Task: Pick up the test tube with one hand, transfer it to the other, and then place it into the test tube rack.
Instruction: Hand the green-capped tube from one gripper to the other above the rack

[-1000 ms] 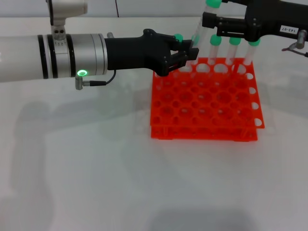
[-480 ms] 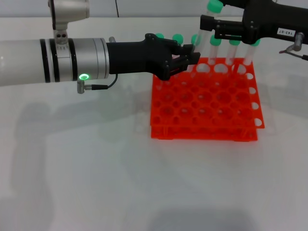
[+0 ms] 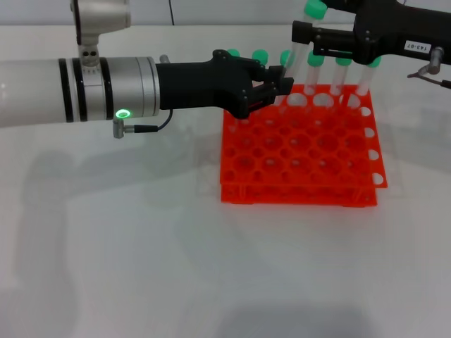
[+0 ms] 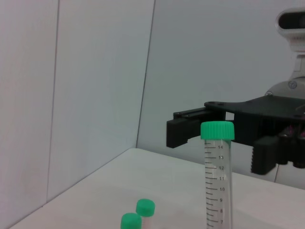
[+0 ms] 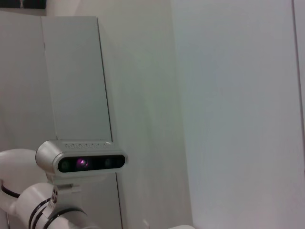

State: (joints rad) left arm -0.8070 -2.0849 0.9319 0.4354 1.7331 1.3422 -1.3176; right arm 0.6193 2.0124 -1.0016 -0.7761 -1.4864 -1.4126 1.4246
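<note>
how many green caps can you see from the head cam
7. One green cap tops the raised test tube at the right gripper. Six sit along the rack's far row. The grippers may hide more.

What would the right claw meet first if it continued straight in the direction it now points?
Probably the raised test tube, whose green cap stands right at the tips of the right claw. In the left wrist view the claw looks slightly behind the tube, so depth is uncertain. The left claw sits lower.

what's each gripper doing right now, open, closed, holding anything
Left gripper: shut on the lower part of the test tube above the test tube rack.
Right gripper: open around the tube's upper part.
</note>
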